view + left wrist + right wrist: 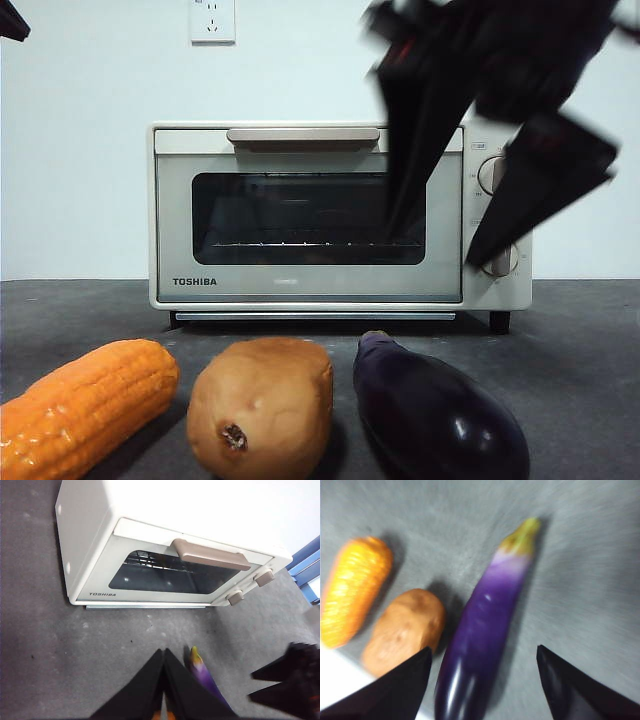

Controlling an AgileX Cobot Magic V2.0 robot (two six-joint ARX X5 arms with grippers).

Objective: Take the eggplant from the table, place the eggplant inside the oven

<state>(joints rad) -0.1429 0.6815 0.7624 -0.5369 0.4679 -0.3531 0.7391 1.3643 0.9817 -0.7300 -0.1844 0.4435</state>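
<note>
The glossy dark purple eggplant (435,415) lies on the grey table (580,340) at the front right, stem end toward the oven. Behind it stands the cream Toshiba oven (310,285), its glass door closed. My right gripper (435,250) hangs open and motion-blurred in front of the oven's right side, above the eggplant. In the right wrist view the eggplant (485,630) runs lengthwise between that gripper's (484,651) spread jaws, well below them. My left gripper (163,651) is shut and empty, high up; its view shows the oven (100,510) and the eggplant's tip (202,670).
An orange corn cob (85,405) and a tan potato (262,405) lie left of the eggplant in one row; the potato (407,630) is almost against it. The left arm shows only as a black tip (12,20) at the top left corner.
</note>
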